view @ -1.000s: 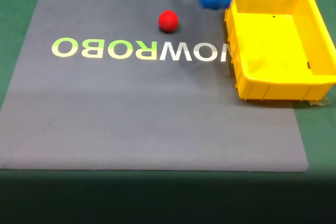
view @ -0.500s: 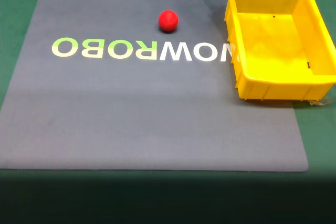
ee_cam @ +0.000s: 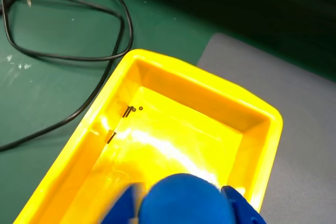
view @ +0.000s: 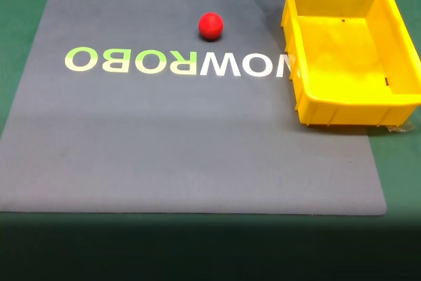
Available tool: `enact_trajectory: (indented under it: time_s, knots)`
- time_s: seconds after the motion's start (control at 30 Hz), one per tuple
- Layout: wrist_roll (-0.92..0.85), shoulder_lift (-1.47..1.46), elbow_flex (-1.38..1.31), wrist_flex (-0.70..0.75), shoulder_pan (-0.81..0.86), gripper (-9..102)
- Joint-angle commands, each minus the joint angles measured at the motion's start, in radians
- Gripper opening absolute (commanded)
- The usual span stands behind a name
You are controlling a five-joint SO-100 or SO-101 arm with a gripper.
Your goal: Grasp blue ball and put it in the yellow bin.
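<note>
Since half a second ago my tool (ee_cam: 181, 211) has barely shifted, hanging above the yellow bin's (view: 316, 106) far corner. Grey mat (view: 197, 136) with mirrored lettering on a green counter (view: 20, 4), black cables (ee_cam: 79, 56) beside it. Tool's clamped on the matte blue ball (ee_cam: 184, 200); red ball (view: 210, 25) sits on the mat.

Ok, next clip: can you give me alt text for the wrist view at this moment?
A blue gripper at the bottom edge holds the blue ball above the inside of the yellow bin, which has a few small dark screws and nuts in it. A black cable loops over the green surface beside the bin, and a grey mat lies on its other side.
</note>
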Motion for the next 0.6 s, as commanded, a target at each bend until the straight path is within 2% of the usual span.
enact_trajectory:
  time_s: [0.0, 0.57]
  knots:
    - [0.018, 0.084, -0.011, -0.009, 0.012, 37]
    - [-0.009, 0.199, 0.084, -0.011, 0.041, 38]
